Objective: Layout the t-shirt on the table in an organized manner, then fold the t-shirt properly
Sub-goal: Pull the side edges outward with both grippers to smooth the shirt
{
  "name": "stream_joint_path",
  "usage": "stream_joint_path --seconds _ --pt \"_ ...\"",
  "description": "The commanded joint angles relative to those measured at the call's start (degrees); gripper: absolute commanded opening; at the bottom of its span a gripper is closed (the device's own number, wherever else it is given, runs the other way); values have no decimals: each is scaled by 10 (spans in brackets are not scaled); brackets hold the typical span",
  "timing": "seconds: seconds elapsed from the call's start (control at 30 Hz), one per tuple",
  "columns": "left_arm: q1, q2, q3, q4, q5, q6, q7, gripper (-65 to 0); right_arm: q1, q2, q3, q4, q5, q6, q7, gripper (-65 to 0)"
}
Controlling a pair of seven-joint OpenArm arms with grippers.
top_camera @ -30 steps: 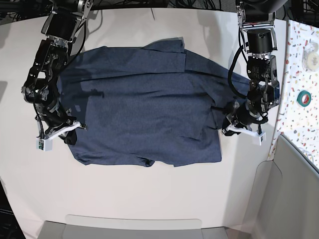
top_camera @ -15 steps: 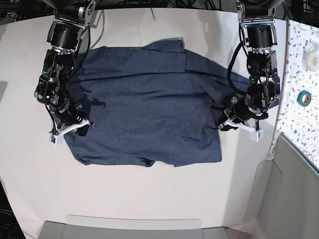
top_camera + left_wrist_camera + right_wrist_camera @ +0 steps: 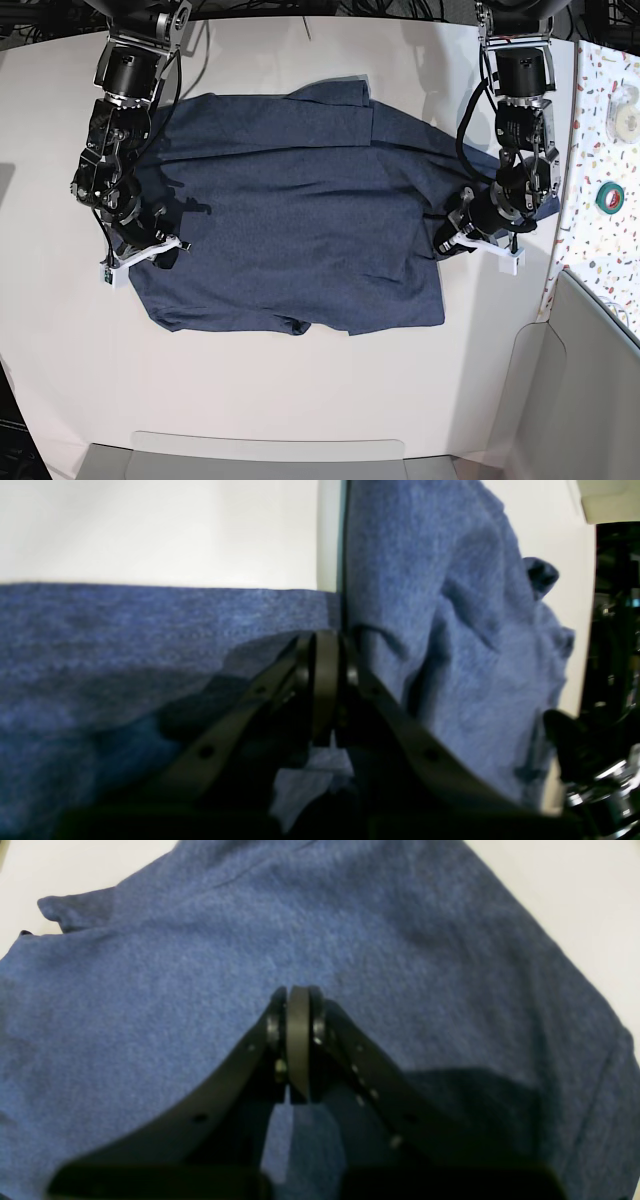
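The t-shirt (image 3: pixel 290 225) is spread plain side up, no lettering seen, on the table (image 3: pixel 300 390). Both closed, empty claws, the left gripper (image 3: pixel 447 243) and right gripper (image 3: pixel 165 250), have been moved inward over its edges.

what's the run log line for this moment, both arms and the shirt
phase: layout | left gripper: shut at t-shirt edge | right gripper: shut over shirt | shirt: spread on table, plain side up, unfolded
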Motion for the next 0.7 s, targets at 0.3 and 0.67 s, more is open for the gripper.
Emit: stream_joint_path --seconds 0.3,0.67 --pt "-4 -15 -4 -27 173 17 -63 -648 11 7 4 9 -10 3 15 -650" --pt "13 -15 -4 -28 291 97 -147 -648 -14 7 27 10 -59 3 16 -650"
